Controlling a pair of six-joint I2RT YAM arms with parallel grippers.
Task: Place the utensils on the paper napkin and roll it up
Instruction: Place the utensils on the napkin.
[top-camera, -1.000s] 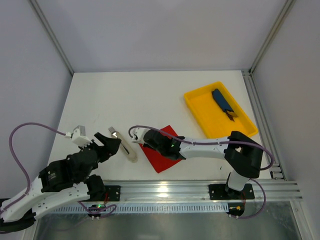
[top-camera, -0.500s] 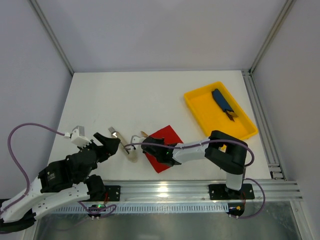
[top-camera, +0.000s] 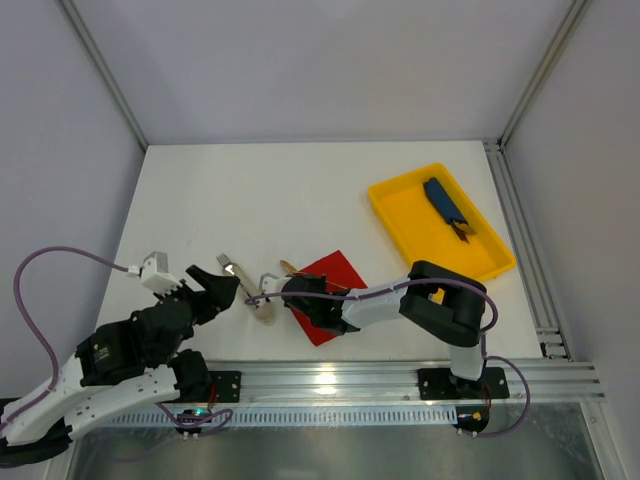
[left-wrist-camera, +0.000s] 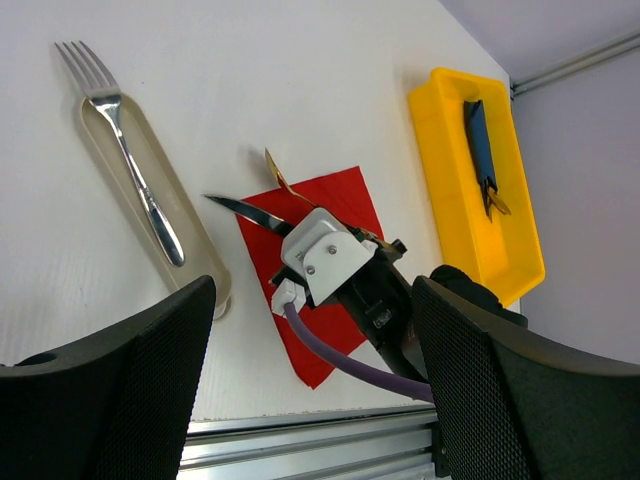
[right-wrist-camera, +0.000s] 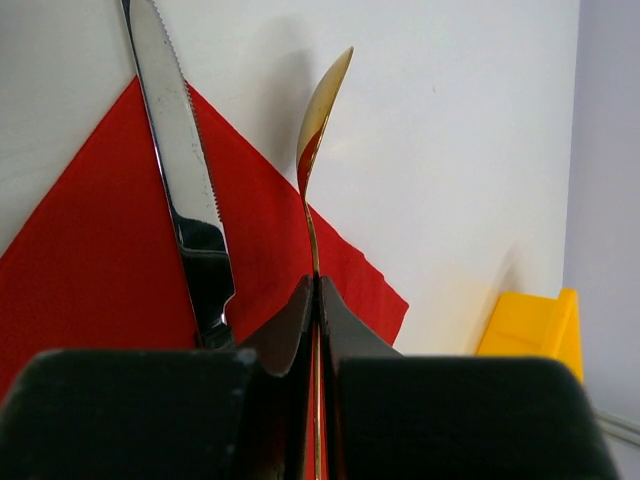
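Observation:
The red paper napkin (top-camera: 333, 270) (left-wrist-camera: 335, 200) (right-wrist-camera: 90, 250) lies near the table's front edge. A silver knife (right-wrist-camera: 185, 170) (left-wrist-camera: 243, 209) rests on it. Over the napkin's left part my right gripper (top-camera: 297, 284) (right-wrist-camera: 317, 288) is shut on a gold spoon (right-wrist-camera: 320, 110) (left-wrist-camera: 274, 170), which stands edge-on with its bowl past the napkin's edge. The fork (left-wrist-camera: 130, 165) (top-camera: 230, 268) lies in a beige sleeve (left-wrist-camera: 185, 260) left of the napkin. My left gripper (top-camera: 218, 283) (left-wrist-camera: 310, 400) hovers open by the fork, holding nothing.
A yellow tray (top-camera: 405, 240) (left-wrist-camera: 440, 200) (right-wrist-camera: 530, 325) sits at the right with a dark-blue oblong item (top-camera: 444, 204) (left-wrist-camera: 481, 145) in it. The right arm's purple cable (left-wrist-camera: 340, 355) runs across the napkin. A metal rail (top-camera: 400, 380) borders the front edge.
The right arm has folded in, its elbow swinging left, and its gripper has carried the spoon slightly left over the napkin. The left arm has barely moved.

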